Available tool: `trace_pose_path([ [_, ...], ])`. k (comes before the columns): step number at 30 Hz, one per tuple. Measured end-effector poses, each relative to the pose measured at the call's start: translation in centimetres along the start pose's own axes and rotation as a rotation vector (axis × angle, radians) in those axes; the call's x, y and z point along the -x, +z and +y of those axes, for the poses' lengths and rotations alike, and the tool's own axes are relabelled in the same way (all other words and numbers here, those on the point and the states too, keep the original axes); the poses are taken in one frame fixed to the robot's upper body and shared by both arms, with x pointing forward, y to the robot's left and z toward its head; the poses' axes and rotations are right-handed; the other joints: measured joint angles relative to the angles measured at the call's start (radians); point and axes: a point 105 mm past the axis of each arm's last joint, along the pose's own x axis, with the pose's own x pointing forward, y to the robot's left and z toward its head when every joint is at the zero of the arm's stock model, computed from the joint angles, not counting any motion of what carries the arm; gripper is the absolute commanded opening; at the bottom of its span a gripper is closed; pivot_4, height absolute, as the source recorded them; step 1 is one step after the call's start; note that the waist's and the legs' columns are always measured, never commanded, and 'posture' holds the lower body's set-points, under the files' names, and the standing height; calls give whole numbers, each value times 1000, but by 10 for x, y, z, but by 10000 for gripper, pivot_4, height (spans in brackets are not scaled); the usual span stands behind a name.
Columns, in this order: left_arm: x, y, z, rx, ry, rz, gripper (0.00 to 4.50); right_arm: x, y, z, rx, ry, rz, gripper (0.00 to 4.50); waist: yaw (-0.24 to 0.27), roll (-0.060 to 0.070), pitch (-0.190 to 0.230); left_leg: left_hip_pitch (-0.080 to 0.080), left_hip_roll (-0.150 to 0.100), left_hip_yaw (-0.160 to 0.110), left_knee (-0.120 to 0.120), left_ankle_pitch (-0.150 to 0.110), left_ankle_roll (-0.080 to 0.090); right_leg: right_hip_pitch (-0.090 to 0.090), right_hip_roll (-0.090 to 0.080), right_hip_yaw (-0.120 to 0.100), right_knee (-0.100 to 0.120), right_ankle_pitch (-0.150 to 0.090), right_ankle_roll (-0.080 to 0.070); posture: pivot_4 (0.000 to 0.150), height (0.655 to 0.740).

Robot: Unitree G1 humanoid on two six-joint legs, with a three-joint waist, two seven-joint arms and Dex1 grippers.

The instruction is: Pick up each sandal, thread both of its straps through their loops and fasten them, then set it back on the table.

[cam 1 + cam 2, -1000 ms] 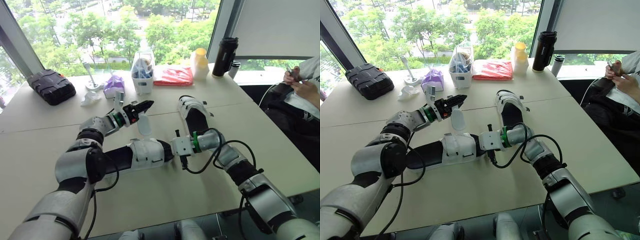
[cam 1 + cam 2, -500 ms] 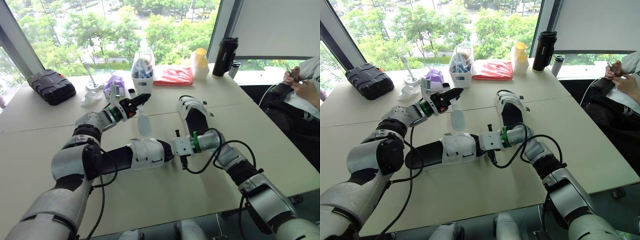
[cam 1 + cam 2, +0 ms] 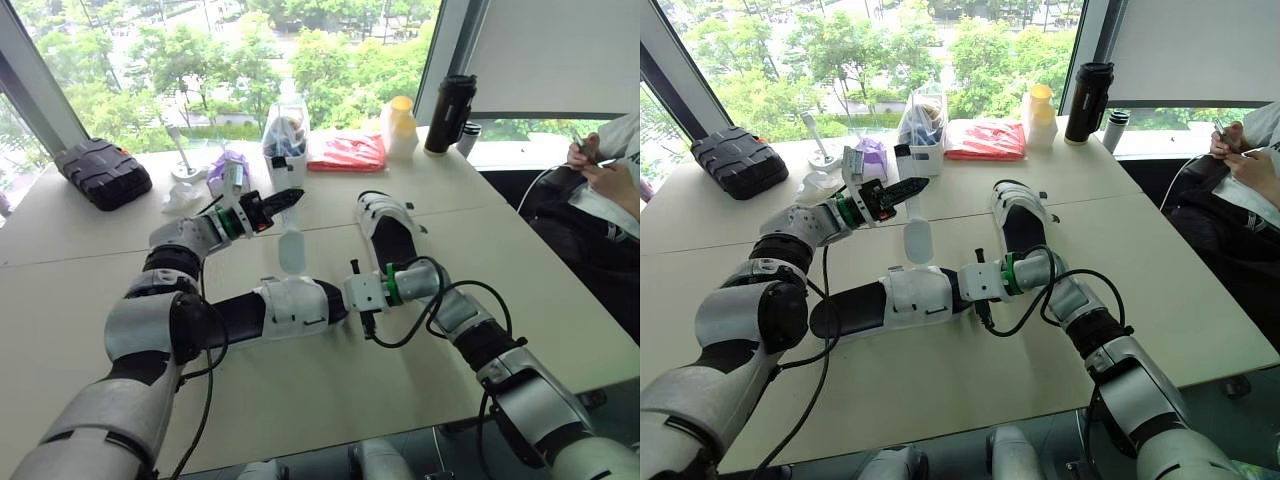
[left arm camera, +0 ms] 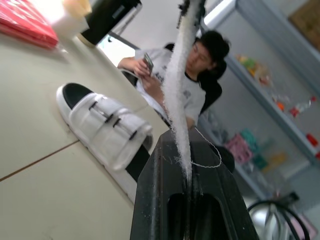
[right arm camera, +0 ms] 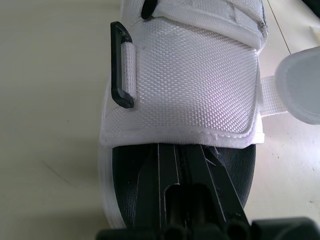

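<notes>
Drawing back toward the far left corner of the counter [image 3: 300, 400] over the last second, the left claw [image 3: 288, 198] has lifted the strap [image 3: 289, 248] higher. Its fingers are clamped on the white strap, which hangs from the tips down to the near sandal [image 3: 275, 308]. That sandal lies flat in the middle of the counter, lengthwise along the near edge. The right claw [image 5: 176, 152] is pushed into the sandal's open end, its black fingers pressed together on the dark footbed and their tips hidden under the white upper. The second sandal [image 3: 388, 225] lies just beyond it toward the far edge, both straps fastened. A person [image 3: 610, 170] sits past the right edge.
</notes>
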Motion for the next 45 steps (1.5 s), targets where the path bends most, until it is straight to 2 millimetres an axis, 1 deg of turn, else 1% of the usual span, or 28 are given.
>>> trace_pose_path([
  [1, 2, -7, -4, -56, -31, 44, 571, 0, 0, 0, 2, 1, 0, 0, 0, 0, 0, 0, 0, 0, 0, 0, 0, 0, 0, 0, 1, 0, 0, 1500, 7400],
  [4, 10, -42, -19, -220, -131, 177, 571, 0, 1, -1, 6, 4, 0, 0, 1, 0, 0, 0, 0, 0, 0, 0, 0, -1, -1, 1, 2, 0, 0, 1500, 7400],
  [6, 16, -67, -37, -352, -227, 249, 571, 1, 0, 0, 6, 5, 2, 0, 2, 0, 0, 0, 1, 0, 0, 0, 0, -2, -1, 1, 2, 0, 0, 1500, 7400],
  [7, 18, -78, -46, -412, -271, 278, 571, 1, -1, 0, 7, 5, 4, 0, 4, 0, 0, 0, 1, 0, 0, 0, 0, -2, -1, 1, 2, 0, 0, 1500, 7400],
  [8, 19, -83, -54, -473, -305, 292, 571, 2, -1, 0, 6, 4, 6, 0, 6, 0, 0, 0, 0, 0, 1, 0, 0, -2, -1, 1, 2, 0, 0, 1500, 7400],
  [12, 21, -88, -82, -718, -410, 288, 571, 3, -3, 0, 4, 5, 12, 0, 17, 0, 0, 1, 0, 2, 1, 0, 0, -1, -1, 1, 2, 0, -1, 1500, 7400],
  [14, 24, -98, -90, -840, -457, 325, 571, 3, -3, 0, 6, 6, 11, 0, 18, 0, 0, 1, 0, 3, 1, 0, 0, -1, -1, 2, 2, 0, -1, 1500, 7400],
  [16, 28, -108, -91, -915, -482, 362, 571, 3, -3, 0, 8, 6, 12, 0, 19, 0, 0, 1, 1, 3, 1, 0, 0, -1, -1, 2, 2, 0, -1, 1500, 7400],
  [19, 30, -109, -92, -991, -496, 370, 571, 3, -3, 1, 9, 6, 13, 0, 22, 0, 0, 1, 1, 3, 1, 0, 0, -1, 0, 2, 2, 0, -1, 1500, 7400],
  [22, 35, -112, -94, -1112, -536, 408, 571, 3, -3, 1, 19, 9, 13, 0, 22, 0, 0, 1, 1, 3, 1, 0, 0, -1, 0, 2, 2, 0, -1, 1500, 7400],
  [28, 38, -118, -96, -1174, -575, 431, 571, 3, -3, 0, 34, 16, 17, 0, 21, 0, 0, 1, 1, 3, 1, 0, 1, -1, 0, 2, 2, -1, -1, 1500, 7400],
  [30, 38, -118, -97, -1191, -578, 427, 5914, 2, -3, 0, 36, 17, 16, 0, 21, 0, 0, 1, 1, 3, 1, -1, 1, -1, 1, 2, 2, -1, -1, 1500, 7400],
  [32, 41, -119, -102, -1210, -597, 440, 14067, 2, -3, 0, 40, 19, 14, 0, 21, 0, 0, 1, 1, 3, 1, -1, 2, -1, 1, 2, 2, -1, -1, 1500, 7400],
  [36, 45, -123, -112, -1229, -632, 460, 33701, 2, -3, 0, 41, 21, 15, 0, 21, 0, 0, 1, 1, 3, 1, -1, 2, -1, 1, 2, 2, -1, -1, 1500, 7400],
  [38, 52, -126, -116, -1228, -644, 507, 44505, 1, -3, -1, 44, 24, 11, 0, 19, 0, 0, 1, 2, 3, 1, -1, 2, -1, 1, 2, 2, -1, -2, 1500, 7400],
  [40, 60, -127, -121, -1203, -652, 537, 44820, 1, -2, -1, 49, 27, 10, 0, 18, 0, 0, 2, 2, 2, 1, -1, 2, -1, 1, 2, 3, -1, -2, 1500, 7400],
  [43, 61, -126, -130, -1175, -663, 530, 44820, 2, -3, -1, 49, 31, 14, 0, 21, 0, 0, 2, 2, 2, 1, -1, 2, 0, 2, 2, 2, -1, -2, 1500, 7400],
  [45, 62, -116, -134, -1185, -629, 508, 44820, 1, -3, -1, 48, 32, 11, 0, 20, 0, 0, 2, 2, 3, 1, -1, 2, 0, 2, 2, 3, -1, -2, 1500, 7400],
])
